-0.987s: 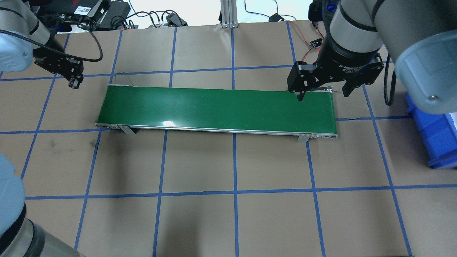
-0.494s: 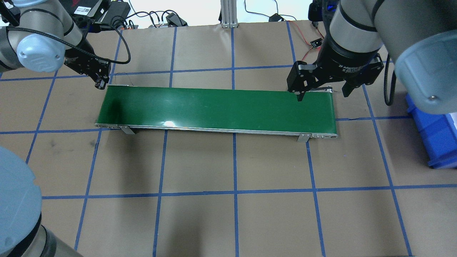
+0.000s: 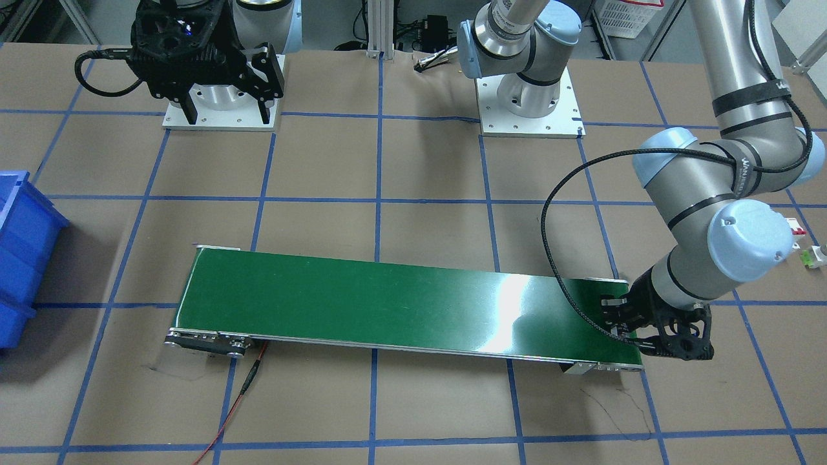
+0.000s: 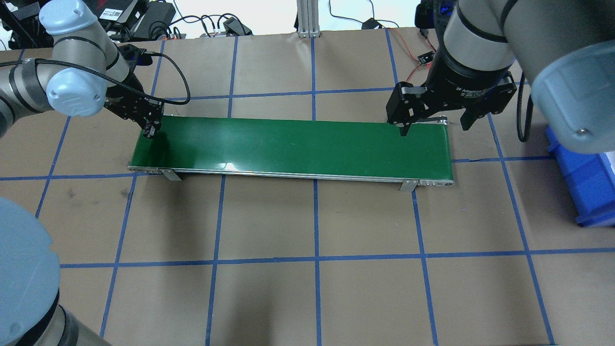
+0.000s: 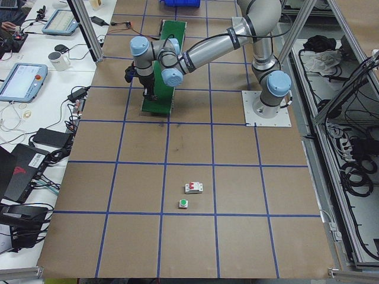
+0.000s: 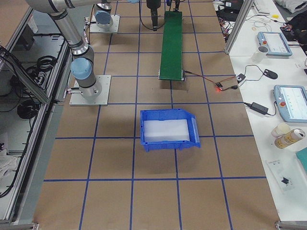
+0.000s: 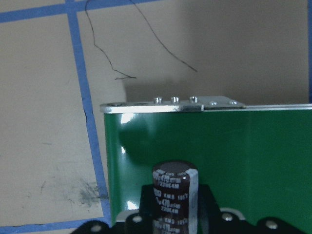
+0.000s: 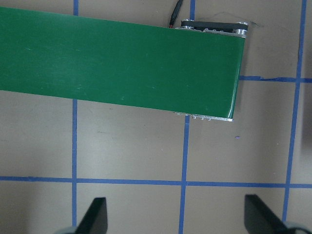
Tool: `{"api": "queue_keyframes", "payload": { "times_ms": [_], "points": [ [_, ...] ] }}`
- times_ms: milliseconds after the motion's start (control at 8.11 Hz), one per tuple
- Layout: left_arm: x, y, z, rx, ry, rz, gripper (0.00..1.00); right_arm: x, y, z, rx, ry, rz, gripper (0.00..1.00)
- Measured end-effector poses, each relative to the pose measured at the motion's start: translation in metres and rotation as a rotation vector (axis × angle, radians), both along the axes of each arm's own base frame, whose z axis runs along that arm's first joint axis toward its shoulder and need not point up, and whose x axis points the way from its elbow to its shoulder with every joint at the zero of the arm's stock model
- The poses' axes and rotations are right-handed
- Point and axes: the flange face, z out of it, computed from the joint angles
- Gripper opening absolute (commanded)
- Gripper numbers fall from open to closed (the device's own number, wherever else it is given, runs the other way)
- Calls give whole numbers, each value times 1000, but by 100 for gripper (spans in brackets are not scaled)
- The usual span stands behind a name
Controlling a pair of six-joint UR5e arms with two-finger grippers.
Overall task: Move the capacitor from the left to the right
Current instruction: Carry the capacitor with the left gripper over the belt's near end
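Observation:
In the left wrist view a dark brown cylindrical capacitor (image 7: 174, 195) with a pale stripe stands upright between the fingers of my left gripper. My left gripper (image 4: 151, 128) is shut on it and hangs over the far left end of the green conveyor belt (image 4: 298, 146). It also shows in the front view (image 3: 672, 342). My right gripper (image 4: 435, 126) is open and empty, high above the belt's right end (image 8: 122, 61), its fingers spread wide.
A blue bin (image 4: 586, 182) stands on the table right of the belt, and shows in the right side view (image 6: 168, 129). A white breaker with a red switch (image 5: 193, 187) and a small green-and-white part (image 5: 183, 204) lie far to the left. A red wire (image 3: 249, 381) leaves the belt's right end.
My left arm has swung right and toward the belt, from the table beyond its left end to over the belt's left corner, capacitor in the gripper. The right arm has not moved.

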Motion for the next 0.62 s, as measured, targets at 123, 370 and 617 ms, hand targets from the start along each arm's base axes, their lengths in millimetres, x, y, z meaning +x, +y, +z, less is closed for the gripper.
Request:
{"api": "queue_keyframes", "payload": {
  "times_ms": [123,370,617],
  "points": [
    [-2,3,-6,10,2,5,0,0,0,0,-1,0,-1,100],
    [-11,9,-14,25,4,31,17,-1,0,0,-4,6,-1,100],
    [-21,11,-12,22,2,42,36,-1,-1,0,-5,8,-1,100]
  ]
}}
